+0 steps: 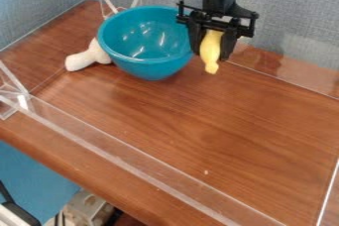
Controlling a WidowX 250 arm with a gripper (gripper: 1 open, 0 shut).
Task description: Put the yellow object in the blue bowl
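Camera view: a black robot gripper [213, 40], its upper arm cut off by the frame's top edge, is hanging clenched on a small smooth bright-yellow banana-shaped toy [211, 56], just right of a round, glossy teal-blue plastic bowl [146, 44]. A pale beige mushroom-like piece [83, 58] is lying partly hidden behind the bowl's left side. Clear acrylic walls [93, 143] are bordering the wood-grain tabletop [199, 121].
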